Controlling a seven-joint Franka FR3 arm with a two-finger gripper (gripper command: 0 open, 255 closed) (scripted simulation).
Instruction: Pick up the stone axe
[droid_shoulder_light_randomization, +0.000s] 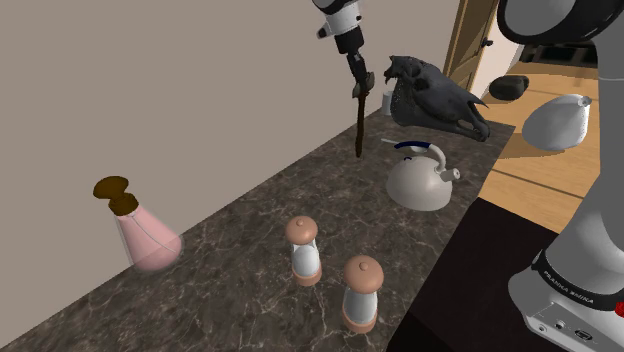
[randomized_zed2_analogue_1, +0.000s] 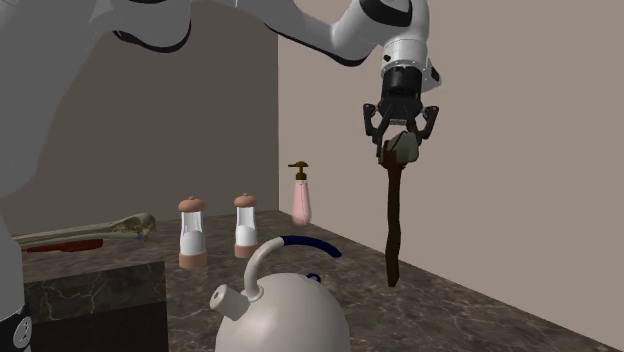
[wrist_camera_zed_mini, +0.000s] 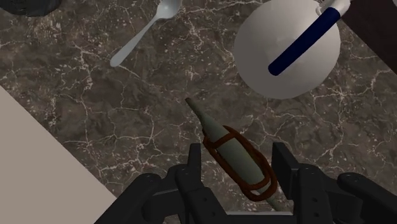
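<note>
Nearest you on the dark marble counter (droid_shoulder_light_randomization: 250, 225) stand two grinders (droid_shoulder_light_randomization: 303, 250), on the stand's side of the white kettle (droid_shoulder_light_randomization: 420, 180) and well apart from it; they play no part here.

Beyond the kettle, toward the wall, you have the stone axe (randomized_zed2_analogue_1: 395, 220) in hand. The gripper (randomized_zed2_analogue_1: 400, 135) is closed on the lashed stone head, one finger on each side, and the handle hangs nearly straight down beside the kettle. In the second exterior view the handle's lower end looks clear of the counter, though I can't tell by how much. I judge the grasp made and the lift only partly done.

In the wrist view a spoon (wrist_camera_zed_mini: 143, 35) lies on the counter near the kettle, past the handle's tip. Farther off than the kettle sits a dark animal skull (droid_shoulder_light_randomization: 435, 95).

Your next move calls for a straight rise, slow enough that the long handle doesn't swing into the kettle. Hold firmly, because the tapered head could slip.
</note>
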